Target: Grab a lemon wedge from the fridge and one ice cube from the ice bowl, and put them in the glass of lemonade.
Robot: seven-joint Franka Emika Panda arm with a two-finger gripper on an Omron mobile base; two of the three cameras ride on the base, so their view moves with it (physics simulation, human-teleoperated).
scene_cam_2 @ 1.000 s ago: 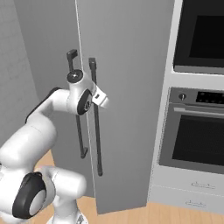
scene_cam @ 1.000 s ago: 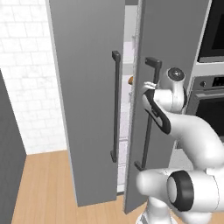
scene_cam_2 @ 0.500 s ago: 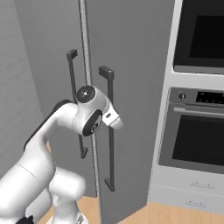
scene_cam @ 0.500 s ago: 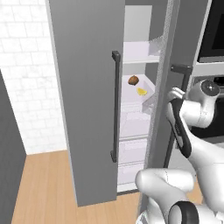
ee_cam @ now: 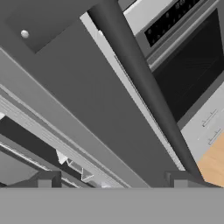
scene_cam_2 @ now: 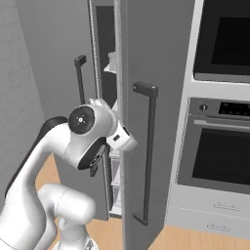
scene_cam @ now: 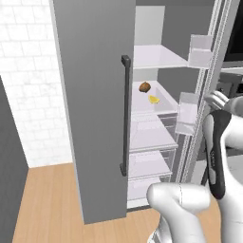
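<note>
Matte grey, the fridge's left door stands shut in the left base view, its dark bar handle untouched. Just right of it the compartment is open, so the white shelves are exposed. On the middle shelf lies the lemon wedge, bright yellow, just beside a small brown lump; both sit back from the shelf's front edge, within the arm's reach. Further right, the right door is swung out edge-on, with clear door bins on its inner face. In the right base view the gripper sits at that door's free edge, apparently to push it wider. In the hand view the fingertips stand well apart, holding nothing, with the door's bar handle running diagonally ahead.
</note>
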